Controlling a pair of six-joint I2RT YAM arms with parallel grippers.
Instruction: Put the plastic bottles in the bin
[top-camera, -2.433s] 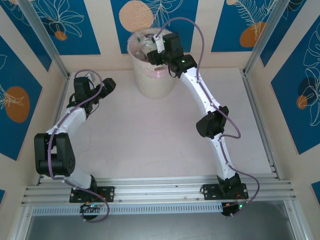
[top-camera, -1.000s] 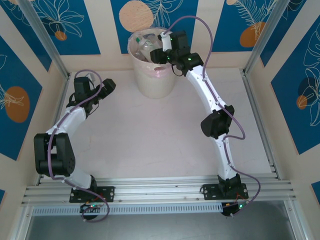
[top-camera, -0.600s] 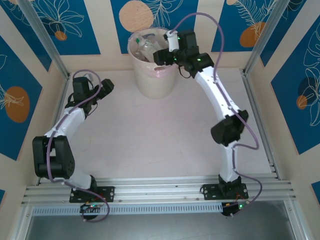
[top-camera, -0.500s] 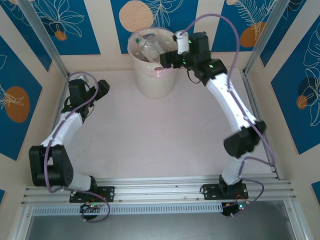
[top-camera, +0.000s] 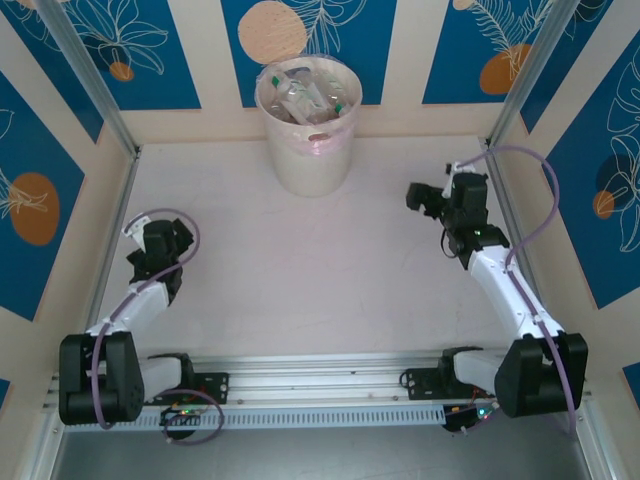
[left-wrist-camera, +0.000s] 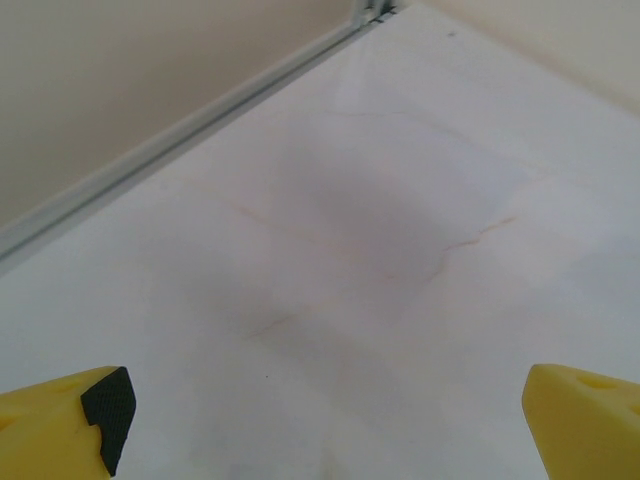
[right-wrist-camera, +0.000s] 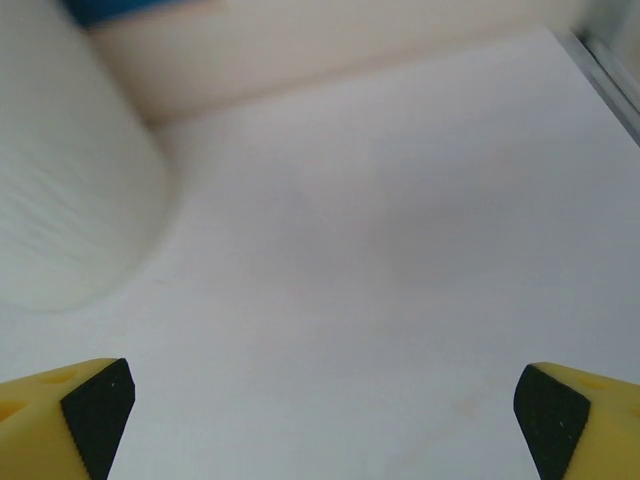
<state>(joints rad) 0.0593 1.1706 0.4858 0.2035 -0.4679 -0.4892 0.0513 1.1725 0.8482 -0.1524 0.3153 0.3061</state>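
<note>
My L claw (top-camera: 160, 238) hangs low, left of the bin (top-camera: 305, 165) & nearer my base, well apart from it. Its jaws are wide w/ nothing btwn them, and bare table (top-camera: 300, 270) lies under it, but it's still moving. The bin stands upright at the far wall, centred, prob. so both arms can reach it. Inside it, plastic bottles (top-camera: 303, 95) are piled close to the rim, w/ green caps showing; can't tell the count. My R claw (top-camera: 420, 195) is right of the bin & nearer, well apart, jaws wide & empty, aimed at the table beside the bin. Every bottle I see is in the bin, so the job looks done.
</note>
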